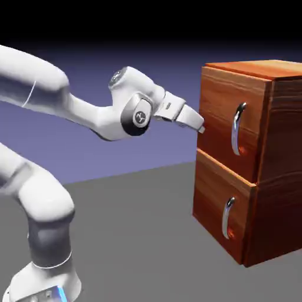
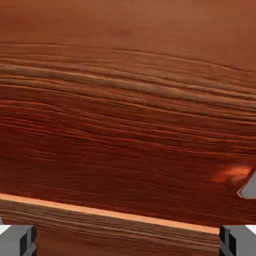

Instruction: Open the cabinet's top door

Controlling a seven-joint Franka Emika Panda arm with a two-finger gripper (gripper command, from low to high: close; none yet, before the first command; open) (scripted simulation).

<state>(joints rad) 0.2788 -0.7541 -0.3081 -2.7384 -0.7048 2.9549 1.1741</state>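
The reddish-brown wood-grain cabinet (image 1: 277,171) stands at the exterior view's right. Its top door (image 1: 218,115) sits flush with the body and carries a vertical curved silver handle (image 1: 238,128). My gripper (image 1: 200,127) reaches in from the left, with its tips just off the door's near edge and well short of the handle. In the hand view the door's wood (image 2: 125,110) fills the picture, and a sliver of the handle (image 2: 248,187) shows at the right edge. The fingertips (image 2: 17,239) stand far apart at the bottom corners, so the gripper (image 2: 128,242) is open and holds nothing.
Below the top door is a lower panel (image 1: 212,200) with its own silver handle (image 1: 227,217). The cabinet rests on a grey floor (image 1: 135,236). The white arm (image 1: 53,94) spans the left of the exterior view.
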